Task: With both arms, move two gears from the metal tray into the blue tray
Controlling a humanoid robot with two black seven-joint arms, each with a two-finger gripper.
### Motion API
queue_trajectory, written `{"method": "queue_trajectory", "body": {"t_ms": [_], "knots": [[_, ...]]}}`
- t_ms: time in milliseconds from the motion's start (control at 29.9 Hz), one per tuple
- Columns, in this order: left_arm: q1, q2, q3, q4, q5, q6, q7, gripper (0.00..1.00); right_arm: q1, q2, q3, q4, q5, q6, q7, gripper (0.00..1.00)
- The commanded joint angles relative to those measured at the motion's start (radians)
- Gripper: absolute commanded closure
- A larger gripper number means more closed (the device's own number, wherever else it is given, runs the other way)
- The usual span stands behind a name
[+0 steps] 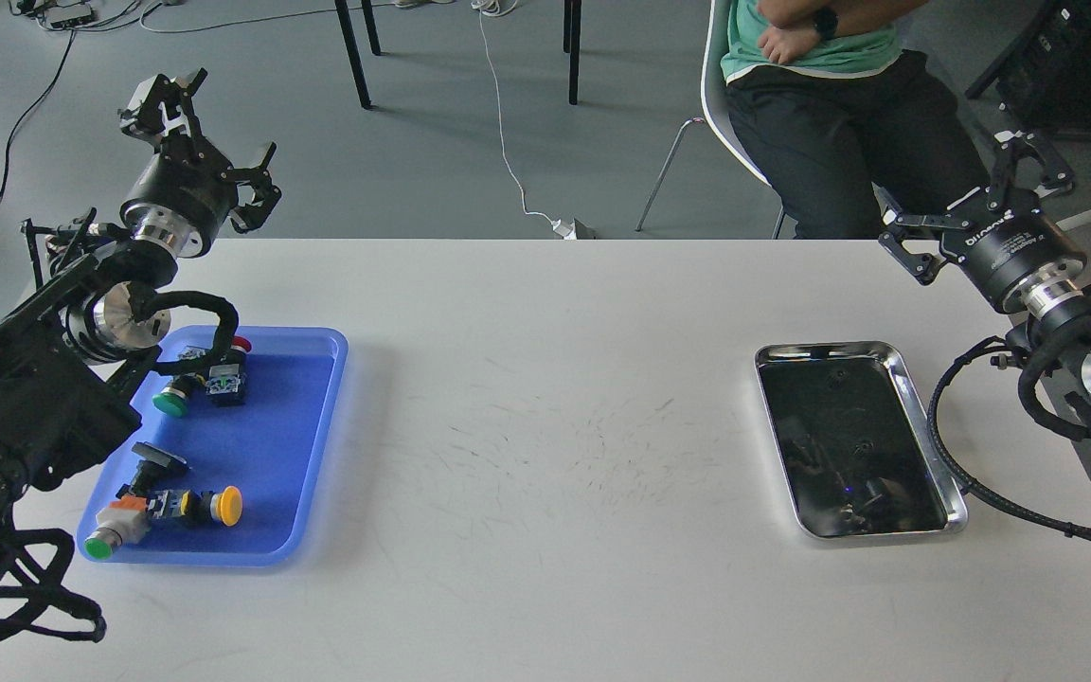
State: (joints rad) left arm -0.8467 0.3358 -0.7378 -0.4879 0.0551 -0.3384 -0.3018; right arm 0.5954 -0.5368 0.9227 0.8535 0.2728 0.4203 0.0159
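Note:
The metal tray [960,493] lies on the right side of the white table. On its dark floor, two tiny dark round rings [835,373] [856,444] show faintly; they look like the gears. The blue tray [290,445] lies on the left side and holds only coloured push-button switches. My left gripper [228,118] is raised beyond the blue tray's far end, past the table's back edge, open and empty. My right gripper [951,189] hovers above the table's back right corner, beyond the metal tray, also open and empty.
Several push-button switches lie in the blue tray, among them a green one [169,403] and a yellow one [228,507]. A seated person [839,95] is just behind the table's back edge on the right. Black cables [981,483] loop beside the metal tray's right rim.

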Motion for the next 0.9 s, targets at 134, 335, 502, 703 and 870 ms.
{"method": "queue_trajectory", "body": {"t_ms": [134, 335, 502, 703, 870], "knots": [[-0.003, -0.001, 0.000, 0.000, 0.000, 0.007, 0.000, 0.02, 0.001, 0.000, -0.001, 0.001, 0.000, 0.002, -0.001, 0.01], [-0.005, -0.004, 0.001, 0.002, -0.001, 0.004, 0.012, 0.02, 0.001, -0.002, -0.001, 0.002, -0.001, 0.003, -0.001, 0.01], [-0.008, -0.008, 0.008, 0.000, 0.003, 0.006, 0.012, 0.02, 0.003, -0.005, -0.002, 0.004, -0.001, 0.005, -0.001, 0.01], [-0.020, -0.006, 0.011, 0.000, 0.008, 0.007, 0.012, 0.02, 0.007, -0.012, -0.007, 0.012, -0.001, 0.005, -0.001, 0.01], [-0.017, -0.004, 0.012, 0.000, 0.011, -0.002, 0.006, 0.02, 0.012, -0.022, -0.008, 0.033, -0.030, 0.003, -0.002, 0.01]]}}
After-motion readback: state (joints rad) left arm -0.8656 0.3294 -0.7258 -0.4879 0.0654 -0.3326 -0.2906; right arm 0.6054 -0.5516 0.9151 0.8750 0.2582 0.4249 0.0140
